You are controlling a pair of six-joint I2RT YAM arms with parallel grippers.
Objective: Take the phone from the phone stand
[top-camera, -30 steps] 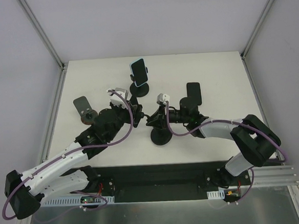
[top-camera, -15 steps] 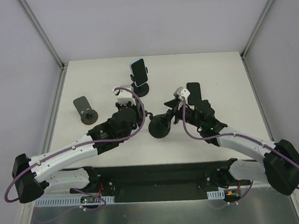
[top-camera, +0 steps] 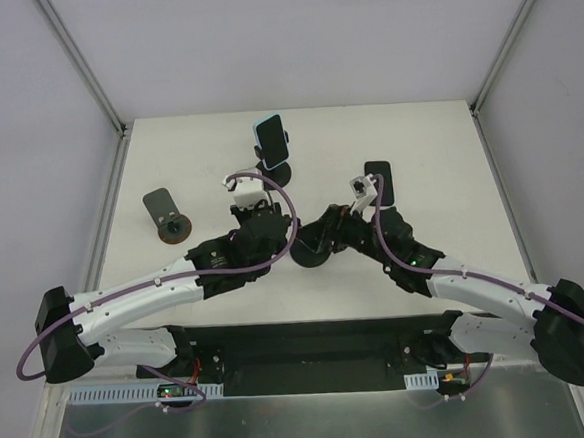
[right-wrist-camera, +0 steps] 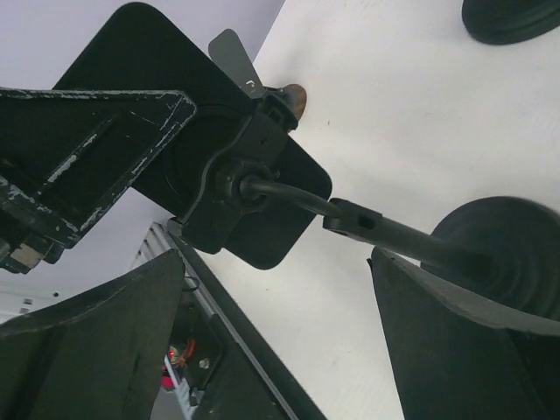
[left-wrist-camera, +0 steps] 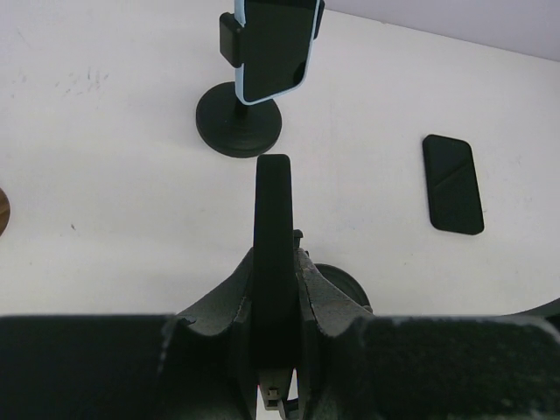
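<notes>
We see the left pincer (left-wrist-camera: 274, 271) pinching the black phone (left-wrist-camera: 273, 201), which shows edge-on and upright between its two fingers in the left wrist view. From the right wrist camera, the phone sits in the holder (right-wrist-camera: 232, 188) at the top of the phone stand (right-wrist-camera: 398, 234), and a thin neck runs from that holder down to the round black base (right-wrist-camera: 512, 241). In the overhead view that base (top-camera: 309, 250) lies near the middle of the counter (top-camera: 416, 130), between the two wrists. We cannot tell whether it sits flat.

The right pincer (right-wrist-camera: 276, 258) is spread wide. Its fingers (right-wrist-camera: 96, 350) stand on either side of the stand's neck and touch neither the neck nor the phone.

Farther back on the counter, a second stand (top-camera: 275, 172) carries a blue-cased phone (top-camera: 270, 140), upright and well apart from both pincers. A spare black phone (top-camera: 380, 181) lies flat on the counter to the right, just beyond the right wrist. A small stand with a brown base (top-camera: 167, 216) is off to the left, apart from everything else.
</notes>
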